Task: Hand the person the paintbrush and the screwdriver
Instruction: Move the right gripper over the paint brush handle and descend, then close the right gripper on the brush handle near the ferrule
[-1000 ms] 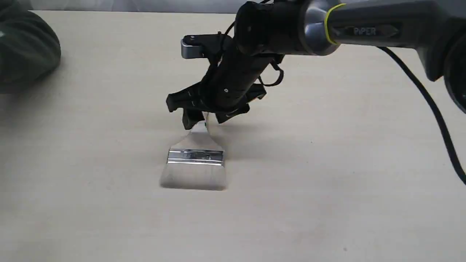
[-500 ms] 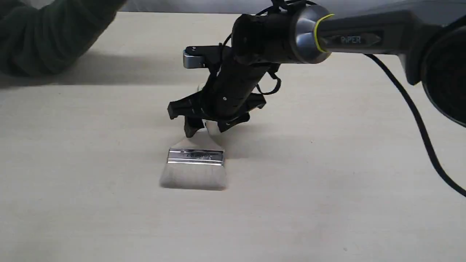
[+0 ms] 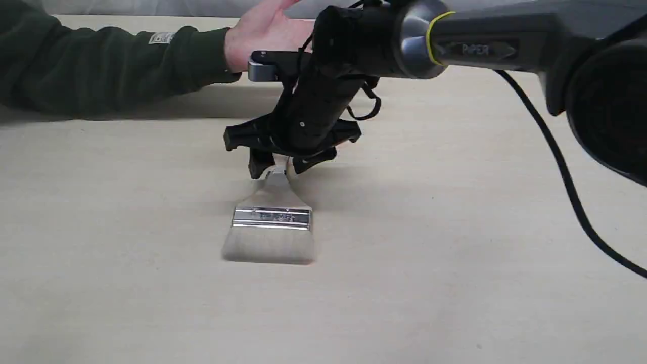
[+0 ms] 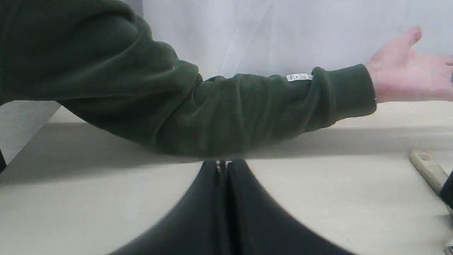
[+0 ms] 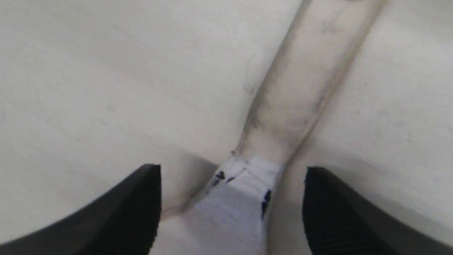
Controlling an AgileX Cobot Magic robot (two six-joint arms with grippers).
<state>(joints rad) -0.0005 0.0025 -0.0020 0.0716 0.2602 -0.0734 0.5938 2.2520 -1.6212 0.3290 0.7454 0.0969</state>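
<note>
the pale worktop (image 3: 455, 283) filled most of the exterior view. the right robot arm (image 3: 485, 48) reached in from the right side and bent down at its wrist near the middle. the person (image 3: 101, 71), in a dark green sleeve, stretched in from the left at the far side of the worktop, with an open bare hand (image 3: 263, 30) raised behind the robot's wrist. the paintbrush (image 3: 270, 217) lay flat on the worktop, bristles toward the camera and wooden handle pointing away. the right end effector (image 3: 280, 168) sat low over that handle, its fingers spread on either side with a gap on each. the left end effector (image 4: 222, 164) had its fingers pressed together on nothing, below the sleeve. a small white label (image 3: 160, 38) sat near the cuff.
</note>
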